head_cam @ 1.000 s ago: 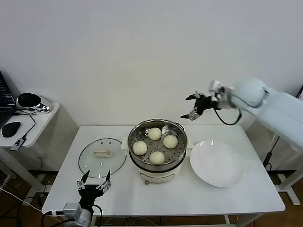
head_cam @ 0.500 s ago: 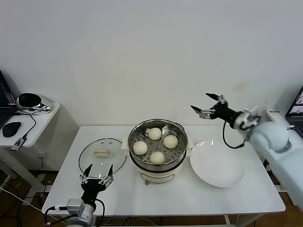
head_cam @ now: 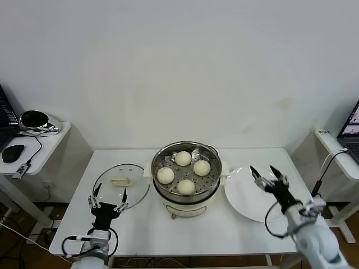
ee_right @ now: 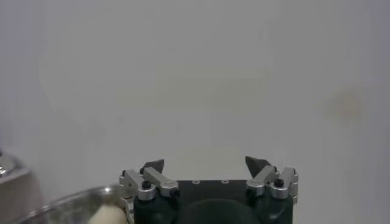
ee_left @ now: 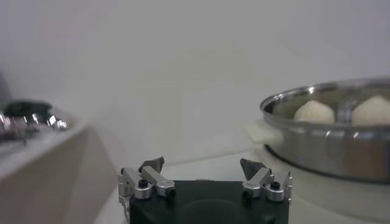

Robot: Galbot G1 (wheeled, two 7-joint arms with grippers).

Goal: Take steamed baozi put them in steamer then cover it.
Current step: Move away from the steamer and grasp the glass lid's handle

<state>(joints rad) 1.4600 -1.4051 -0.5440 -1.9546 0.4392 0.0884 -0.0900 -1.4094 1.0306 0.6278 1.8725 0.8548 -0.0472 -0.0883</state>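
Remaining: covering only. Steamer (head_cam: 187, 176), frame centre on counter (head_cam: 168, 232): four steamed baozi (head_cam: 185, 173) on its tray. Cover (head_cam: 120, 186), centre-left, flat on counter. Plate (head_cam: 247, 204), centre-right: bare. Left pincer (head_cam: 107, 201), lower left: spread, holding nothing. Right pincer (head_cam: 268, 176), lower right: spread, holding nothing.

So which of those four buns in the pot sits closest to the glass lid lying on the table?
The left-hand baozi in the steamer; the other three sit farther from the cover.
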